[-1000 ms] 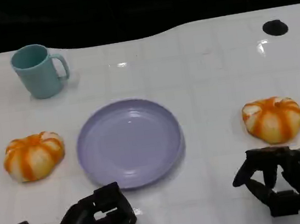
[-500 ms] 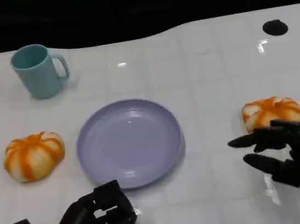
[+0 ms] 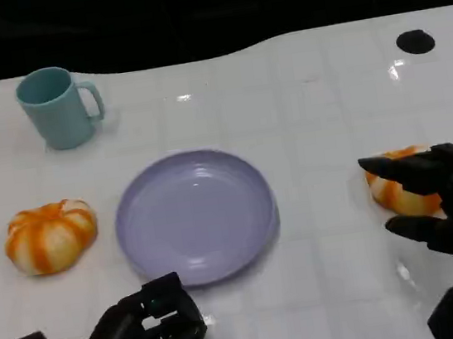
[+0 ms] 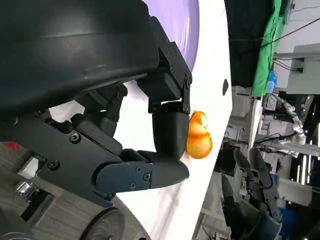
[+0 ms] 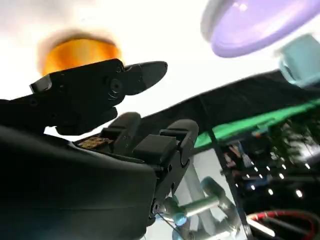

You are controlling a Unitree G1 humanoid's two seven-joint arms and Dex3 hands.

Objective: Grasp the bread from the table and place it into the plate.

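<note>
white tabletop (image 3: 312, 125) runs under everything you see, with darkness beyond its far edge. you have a lilac plate (image 3: 196, 215) at the middle, nothing in it. two orange-and-cream breads lie on the table: the right bread (image 3: 402, 190) sits to the right of the plate, well apart from it, and the left bread (image 3: 50, 234) sits just beside the plate's left rim. your right hand (image 3: 446, 203) is at the right bread, its fingers (image 3: 393, 168) spread, some reaching over the top of the loaf and another lying along its near side; you cannot tell from the head view whether they touch it. in the right wrist view the right bread (image 5: 80, 54) shows just past a straight finger (image 5: 130, 77), with the plate (image 5: 255, 25) and a teal mug (image 5: 302, 60) farther off, and the other fingers there look curled near the palm, holding nothing that you can see. your left hand (image 3: 144, 335) sits low at the near edge, just in front of the plate, its fingers curled in on nothing. in the left wrist view those fingers (image 4: 167, 132) are bent together, and a bread (image 4: 199, 136) shows past them on the white surface. the mug (image 3: 58, 106) stands upright at the far left, handle to the right. a small black disc (image 3: 415, 41) lies at the far right.
</note>
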